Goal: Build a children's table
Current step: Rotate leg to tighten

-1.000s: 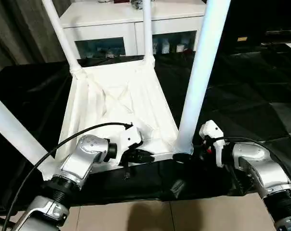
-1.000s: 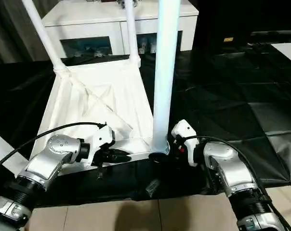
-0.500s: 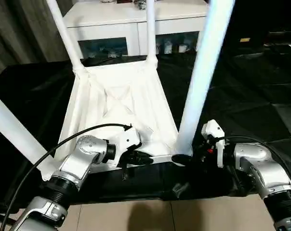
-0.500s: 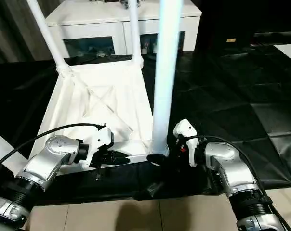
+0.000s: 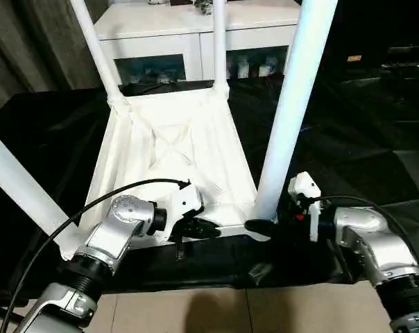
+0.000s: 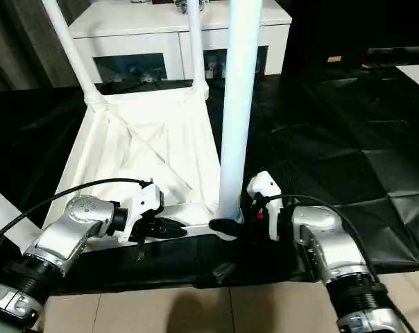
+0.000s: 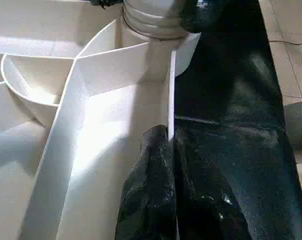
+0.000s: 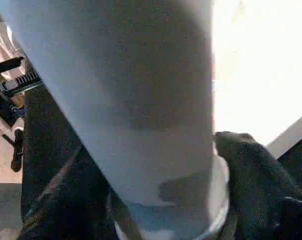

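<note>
While left claw (image 5: 208,228) pinches tabletop (image 5: 169,149) rim (upside down) | right claw (image 5: 263,223) seemingly grips near leg (image 5: 287,111)

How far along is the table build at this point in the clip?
All four legs stand in the corner sockets of the upturned tabletop. In hand: the left gripper is shut on the tabletop's near edge, and the right gripper's fingers flank the base of the near right leg. Left: seating that leg, which cannot be confirmed, then turning the table upright.
</note>
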